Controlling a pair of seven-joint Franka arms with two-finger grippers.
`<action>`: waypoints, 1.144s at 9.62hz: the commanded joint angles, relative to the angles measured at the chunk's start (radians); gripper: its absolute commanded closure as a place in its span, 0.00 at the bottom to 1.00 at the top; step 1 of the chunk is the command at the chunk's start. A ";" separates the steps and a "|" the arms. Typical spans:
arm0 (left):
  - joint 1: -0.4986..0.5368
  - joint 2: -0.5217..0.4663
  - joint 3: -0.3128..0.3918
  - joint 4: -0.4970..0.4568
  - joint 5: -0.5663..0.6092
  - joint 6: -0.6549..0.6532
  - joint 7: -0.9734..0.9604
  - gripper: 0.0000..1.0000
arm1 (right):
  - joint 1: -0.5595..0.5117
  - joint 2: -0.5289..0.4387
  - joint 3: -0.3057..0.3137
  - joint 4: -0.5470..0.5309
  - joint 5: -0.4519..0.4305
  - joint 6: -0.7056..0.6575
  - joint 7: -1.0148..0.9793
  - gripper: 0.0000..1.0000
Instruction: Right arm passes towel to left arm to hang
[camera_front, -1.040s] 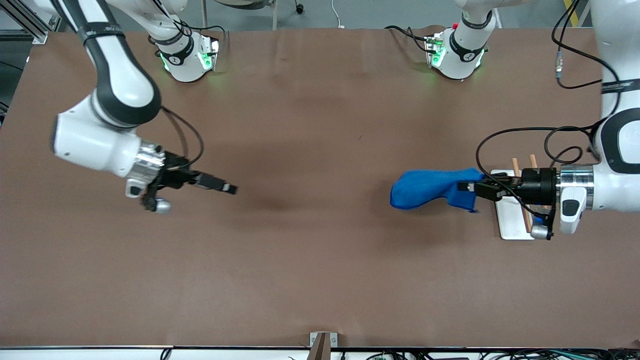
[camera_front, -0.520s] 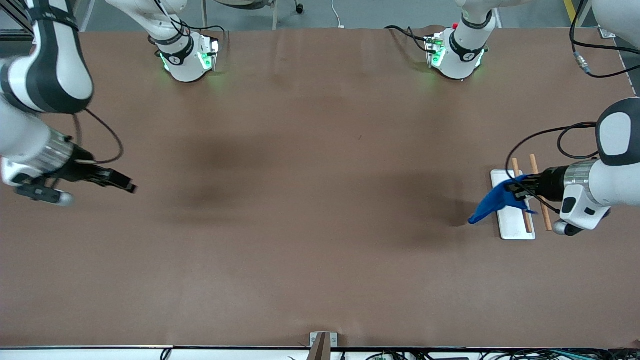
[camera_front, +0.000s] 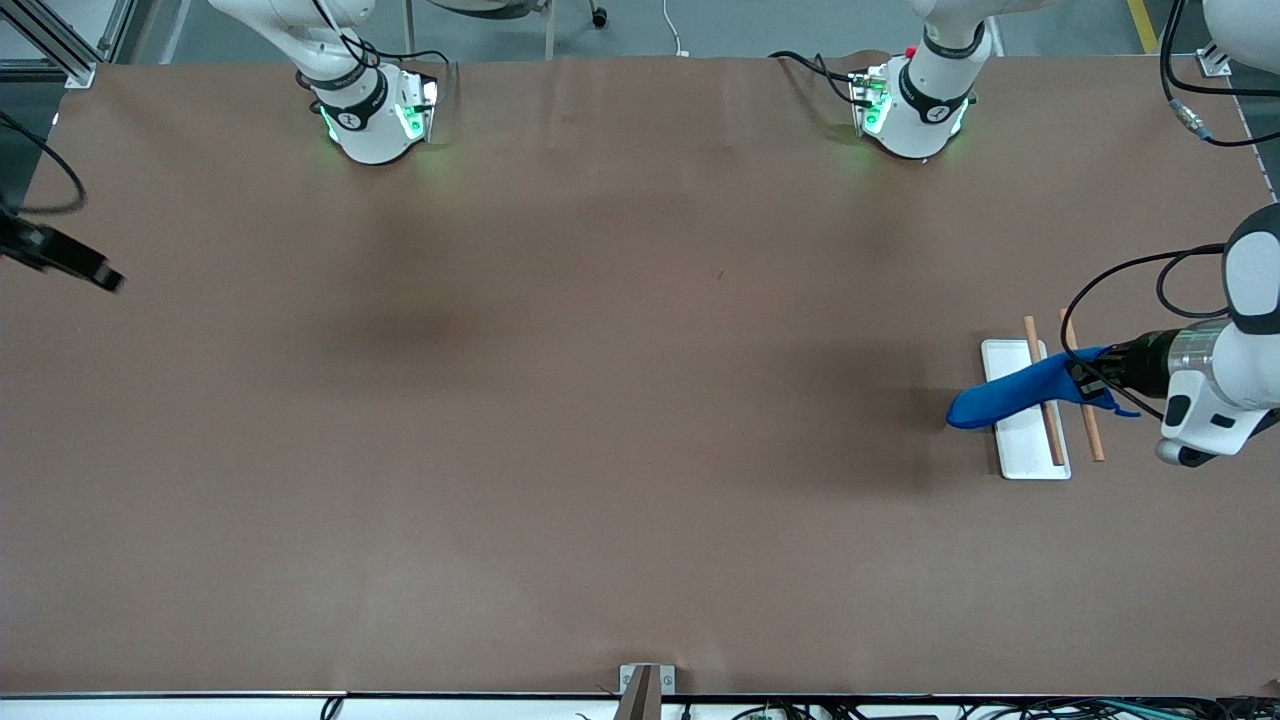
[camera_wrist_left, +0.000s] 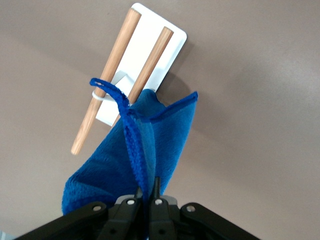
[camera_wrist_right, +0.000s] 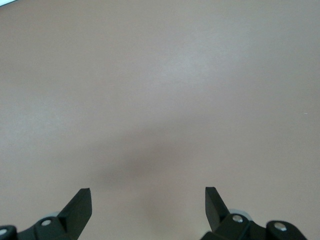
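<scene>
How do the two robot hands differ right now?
The left tool is shut on the blue towel, while the right tool is open and empty. The left tool hangs over the white rack; the right tool is over bare table at its own end. Both are black and two-fingered.

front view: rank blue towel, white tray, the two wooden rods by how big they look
1. White flat rectangular tray, largest, though partly covered.
2. Blue microfibre towel, bunched and held by the shut left gripper over the tray.
3. Two thin wooden rods, alike; no ranking between them.
</scene>
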 joint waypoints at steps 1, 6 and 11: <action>-0.009 -0.035 -0.021 -0.036 -0.079 -0.040 -0.179 1.00 | -0.018 0.043 0.001 0.108 -0.027 -0.046 -0.044 0.00; 0.026 0.017 -0.024 -0.059 -0.095 -0.037 -0.428 0.97 | -0.007 0.046 -0.031 0.130 -0.021 -0.084 -0.072 0.00; 0.099 0.059 -0.023 -0.048 0.113 0.094 -0.108 0.97 | 0.003 0.043 -0.019 0.134 -0.037 -0.092 0.009 0.00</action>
